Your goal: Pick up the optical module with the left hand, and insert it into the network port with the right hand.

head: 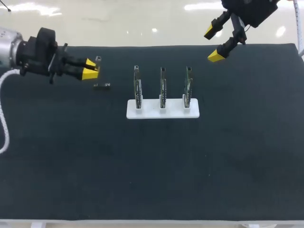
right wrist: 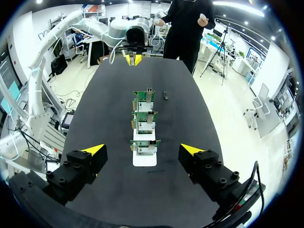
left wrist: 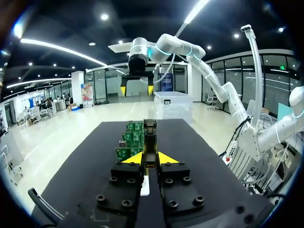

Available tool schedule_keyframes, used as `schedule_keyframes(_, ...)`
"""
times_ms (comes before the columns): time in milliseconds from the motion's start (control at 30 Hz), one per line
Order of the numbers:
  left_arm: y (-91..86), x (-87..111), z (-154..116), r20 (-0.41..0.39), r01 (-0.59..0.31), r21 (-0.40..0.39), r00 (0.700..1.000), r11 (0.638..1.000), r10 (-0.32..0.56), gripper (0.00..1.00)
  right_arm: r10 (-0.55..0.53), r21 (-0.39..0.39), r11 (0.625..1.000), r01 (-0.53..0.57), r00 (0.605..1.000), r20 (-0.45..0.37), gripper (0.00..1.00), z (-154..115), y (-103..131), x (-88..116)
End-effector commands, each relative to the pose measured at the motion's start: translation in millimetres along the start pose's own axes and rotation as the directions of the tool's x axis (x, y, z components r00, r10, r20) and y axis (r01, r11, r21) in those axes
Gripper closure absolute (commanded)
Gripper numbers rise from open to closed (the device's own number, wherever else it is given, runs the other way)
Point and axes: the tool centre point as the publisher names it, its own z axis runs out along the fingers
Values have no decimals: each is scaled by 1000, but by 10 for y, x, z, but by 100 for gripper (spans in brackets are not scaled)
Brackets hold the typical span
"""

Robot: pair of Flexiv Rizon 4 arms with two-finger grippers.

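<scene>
- The left jaws were closed on a module (head: 98,59), which was gripped from both sides by the yellow tips (left wrist: 133,159).
- The module was held over the far left part of the surface (head: 142,166), to the left of the boards (head: 163,88).
- In the left wrist view, the module was seen sticking out ahead of the tips and was lined up with the row of boards.
- A second module (head: 102,86) was laid flat on the surface, just beside the left jaws and not touched by them.
- Three boards were stood upright in a row in a white stand (head: 163,113) near the middle of the surface.
- The right jaws were spread wide, and nothing was held in them.
- The right jaws were kept up over the far right part of the surface, well apart from the boards.
</scene>
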Motion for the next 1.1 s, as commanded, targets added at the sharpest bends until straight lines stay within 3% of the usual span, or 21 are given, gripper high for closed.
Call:
schedule_keyframes(33, 13, -15, 137, 49, -10, 11, 999, 1000, 9, 100, -1, 1, 1000, 1, 1000, 1, 0, 4, 1, 1)
schedule_keyframes(733, 129, -283, 613, 162, -21, -25, 986, 999, 24, 100, -1, 1, 1000, 1, 1000, 1, 0, 4, 1, 1)
schedule_keyframes(1100, 107, -301, 761, 177, -21, -16, 984, 1000, 24, 100, -1, 1, 1000, 1, 1000, 1, 0, 4, 1, 1)
